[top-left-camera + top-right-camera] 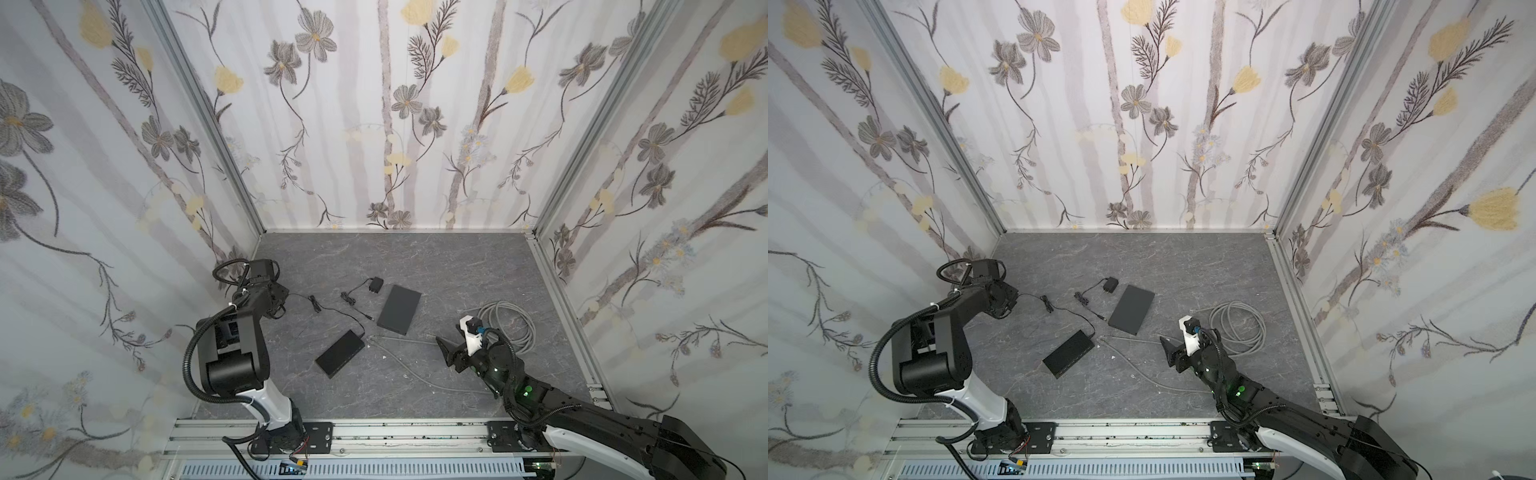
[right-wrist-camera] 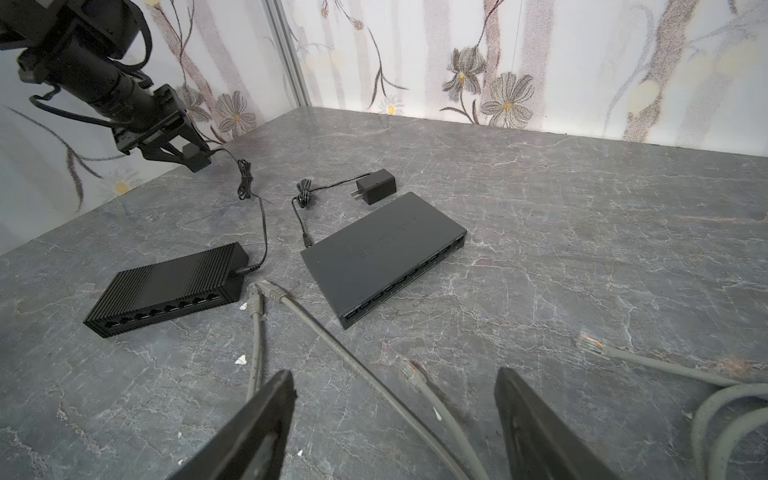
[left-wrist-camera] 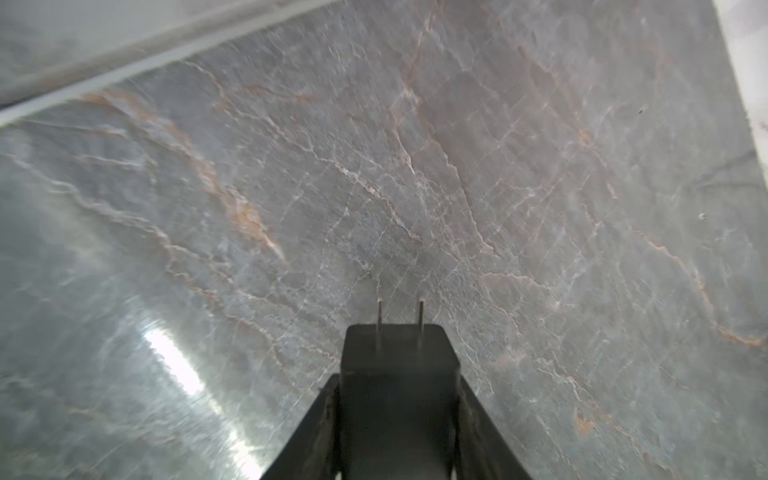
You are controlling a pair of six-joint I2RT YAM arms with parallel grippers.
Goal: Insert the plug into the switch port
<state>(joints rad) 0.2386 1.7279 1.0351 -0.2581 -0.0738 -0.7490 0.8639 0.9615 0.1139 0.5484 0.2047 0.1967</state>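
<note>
Two wrist views alone show left pincer clamping adapter; right pincer apart, empty.

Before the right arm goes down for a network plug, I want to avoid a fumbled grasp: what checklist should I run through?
1. The right gripper is open and empty: ok.
2. The nearest grey plug lies loose on the table just below that gripper: ok.
3. The ports of the ribbed switch face this arm and look empty: ok.
4. The left gripper is out of the way, holding the power adapter aloft, away from the ribbed switch: ok.
5. The ribbed switch is braced against a push: not ok, nothing holds it.
6. The grey plug's latch side: cannot tell.
</note>
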